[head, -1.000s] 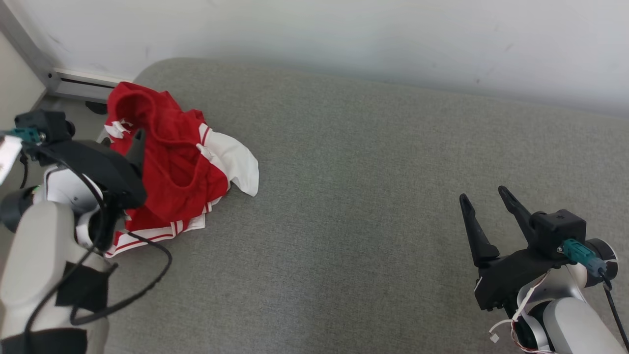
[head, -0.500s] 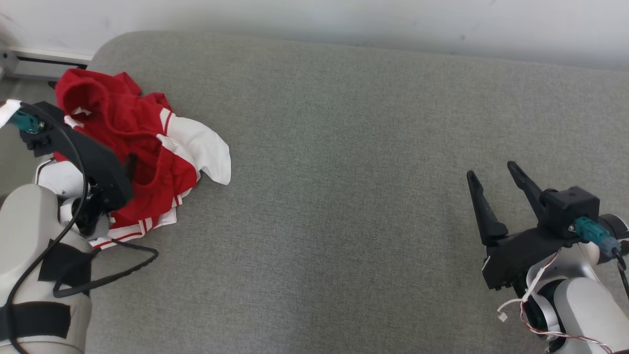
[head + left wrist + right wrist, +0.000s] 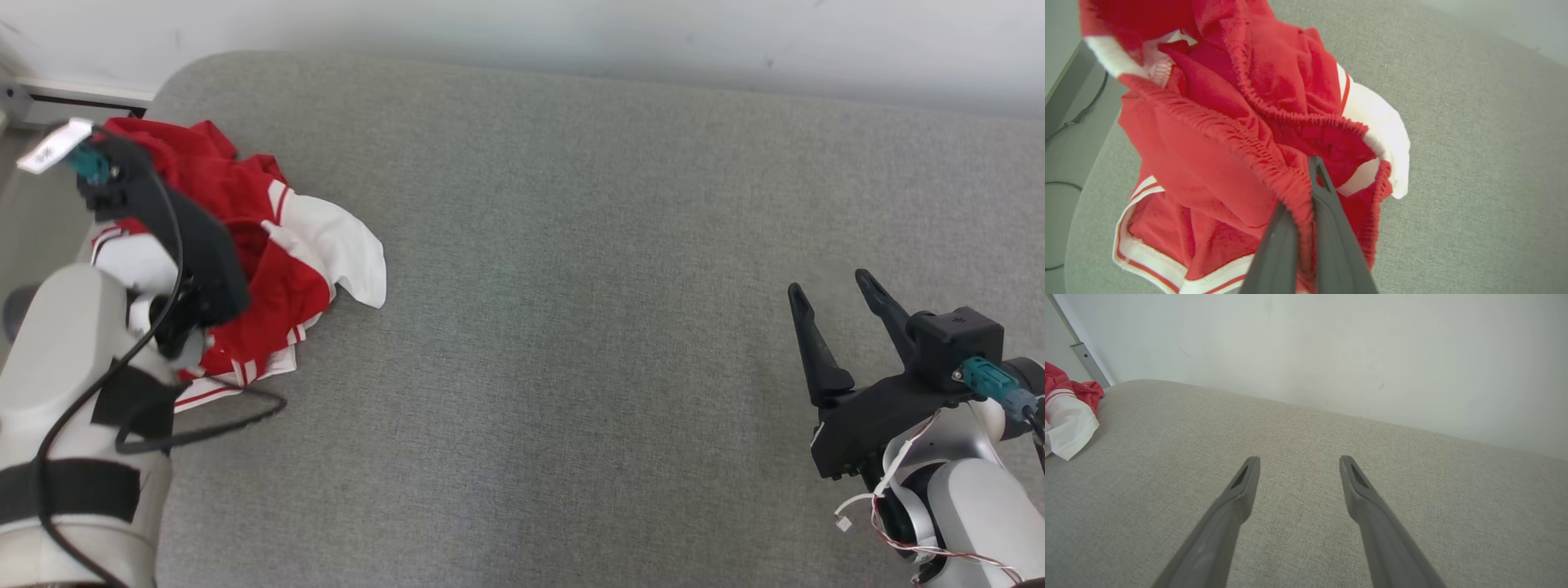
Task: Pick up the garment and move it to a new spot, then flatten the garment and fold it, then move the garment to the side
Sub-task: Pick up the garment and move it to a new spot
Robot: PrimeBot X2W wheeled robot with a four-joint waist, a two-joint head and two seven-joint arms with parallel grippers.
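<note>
The garment (image 3: 277, 245) is a crumpled pair of red shorts with white trim and a white panel, lying at the far left end of the grey cushion (image 3: 571, 327). In the left wrist view my left gripper (image 3: 1300, 188) is shut on a fold of the garment's (image 3: 1229, 122) red elastic waistband. From the head view its dark body (image 3: 204, 261) sits over the garment's left half and hides the fingertips. My right gripper (image 3: 827, 282) stands open over bare cushion at the lower right, far from the garment. Its fingers (image 3: 1299, 458) hold nothing, and the garment (image 3: 1065, 416) shows at that view's left edge.
A pale wall (image 3: 571, 33) runs behind the cushion. The cushion's rounded left edge lies just past the garment, with a metal rail (image 3: 73, 90) and floor beyond. A black cable (image 3: 204, 425) loops from my left arm over the cushion. Open cushion stretches between the two grippers.
The camera shifted early on. Since then my left gripper has come down a little and closed on the garment's waistband. The right gripper stays open in place.
</note>
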